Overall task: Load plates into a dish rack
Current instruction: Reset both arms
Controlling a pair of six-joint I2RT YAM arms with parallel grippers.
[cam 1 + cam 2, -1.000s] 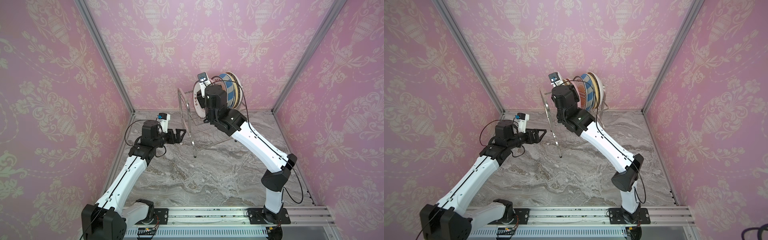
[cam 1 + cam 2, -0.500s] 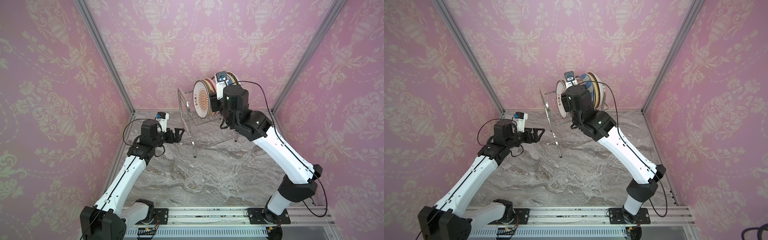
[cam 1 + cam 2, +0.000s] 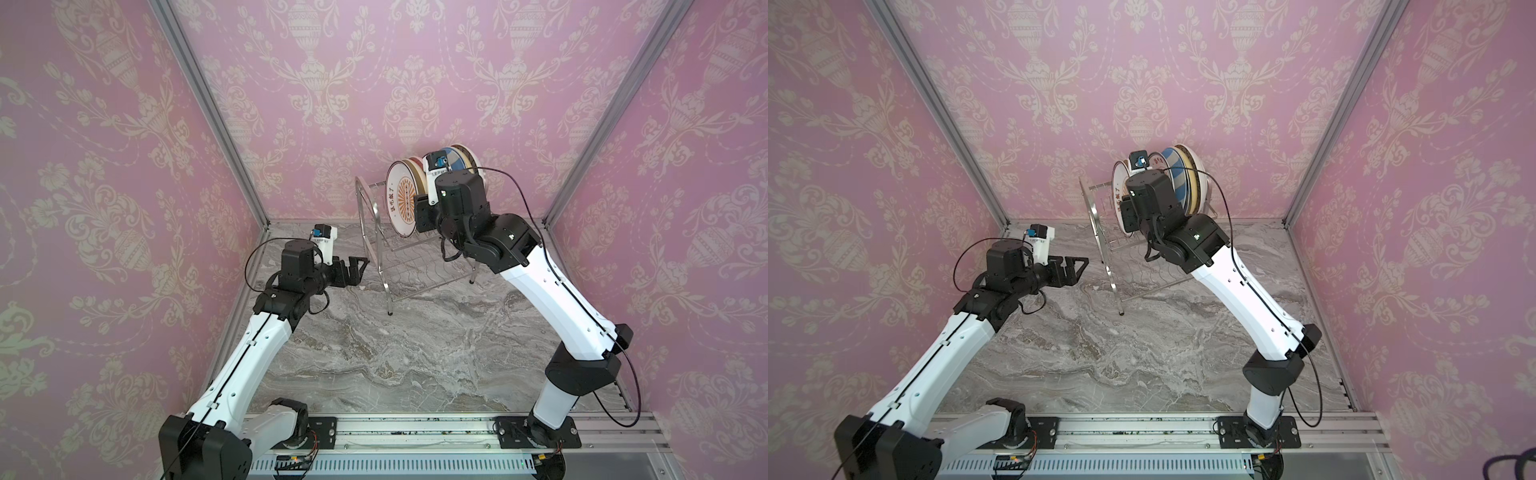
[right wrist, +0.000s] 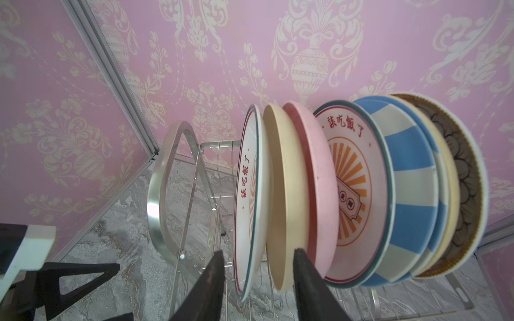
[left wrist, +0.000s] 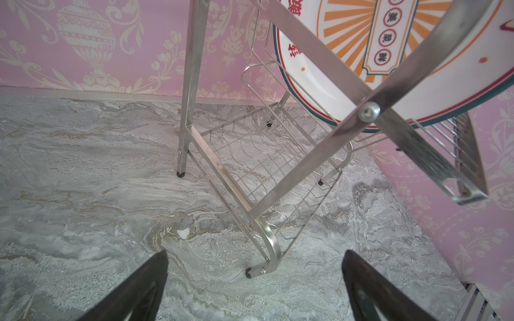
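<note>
The right gripper [image 4: 258, 251] has been shifted back along the dish rack [image 3: 376, 232]; the sunburst plate [image 4: 246, 200] and cream plate [image 4: 286, 194] are straddled by its open jaws. The left gripper [image 5: 256, 251] is kept open.

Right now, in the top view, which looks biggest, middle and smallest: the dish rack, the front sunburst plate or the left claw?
1. dish rack
2. front sunburst plate
3. left claw
The plate sits high up, likely nearer the camera, which may help it look big.

Plates [image 4: 347, 191] upright in dish rack [image 4: 155, 194], upper tier
</note>
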